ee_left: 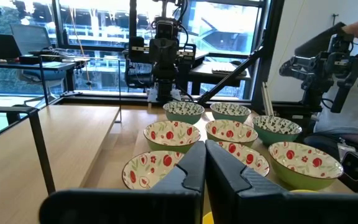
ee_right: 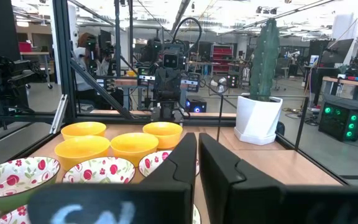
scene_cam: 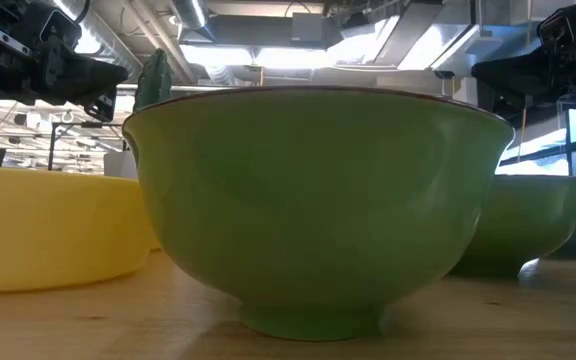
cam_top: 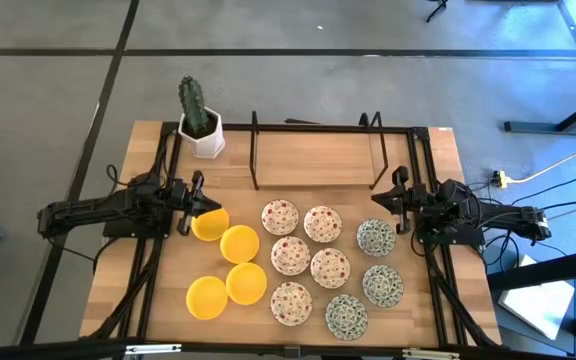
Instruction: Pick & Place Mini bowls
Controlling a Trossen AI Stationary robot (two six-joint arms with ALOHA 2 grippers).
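1. Mini bowls sit in a cluster on the near half of my table: four plain yellow bowls [cam_top: 226,266] toward my left side, five white bowls with red floral speckles [cam_top: 304,256] in the middle, and three green-patterned bowls [cam_top: 368,272] toward my right.
2. My left gripper [cam_top: 192,204] hangs at the left edge of the cluster, just beside the farthest yellow bowl [cam_top: 209,224]. In my left wrist view the two fingers [ee_left: 194,167] lie almost together, only a thin gap between them, with nothing in it.
3. My right gripper [cam_top: 400,201] hangs at the right edge, near the farthest green-patterned bowl [cam_top: 376,237]. My right wrist view shows its fingers [ee_right: 185,155] equally narrow and holding nothing.
4. From table height, one green bowl [scene_cam: 318,200] fills most of the low view, with a yellow bowl [scene_cam: 53,225] beside it and another green one [scene_cam: 528,220] on the other side.
5. Beyond the bowls stands a black wire rack [cam_top: 313,150], upright across the far middle of the table.
6. A cactus in a white hexagonal pot [cam_top: 199,120] stands at the far left corner, well apart from the bowls.
7. The table [cam_top: 308,160] is pale wood with a dark metal frame along its sides.
8. Around it lies grey floor [cam_top: 368,90]; my wrist views show windows, desks and equipment behind.
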